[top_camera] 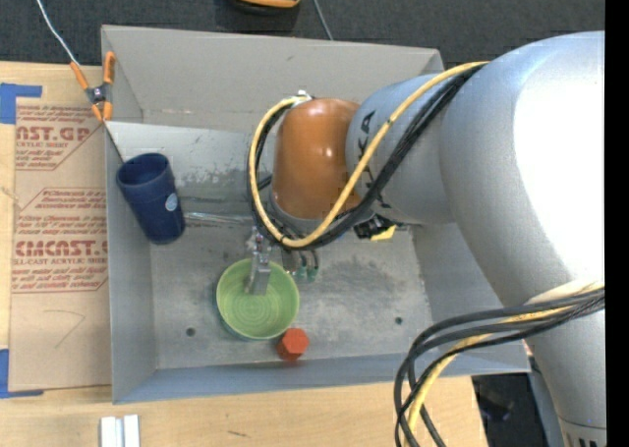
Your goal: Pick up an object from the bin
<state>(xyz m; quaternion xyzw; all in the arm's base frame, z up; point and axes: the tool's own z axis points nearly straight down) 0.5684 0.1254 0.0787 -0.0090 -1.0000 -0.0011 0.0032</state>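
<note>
Three things logged in the bin point(373, 288); confirm each. — INSPECTOR

Confirmed. A blue cup point(150, 196) sits by the left wall, well apart from the rest. A green round plate point(257, 306), ringed with concentric grooves, lies on the floor towards the near wall, about midway across. A small red block point(292, 343) is just beside the plate's near-right rim. — ARM

Position and state of the gripper? — INSPECTOR

My gripper point(260, 273) is down over the far half of the plate, its tip against the green surface as far as I can judge. Spread or pressed together: I cannot tell from this angle. Directly above it sits my orange cover point(313, 155), with a yellow cable point(257, 165) looped round it. — ARM

Any writing to record? — INSPECTOR

One dark printed mark point(366, 126) on my arm point(511, 190), just beside the cover. The cable crosses it, and I cannot read it. — ARM
</note>
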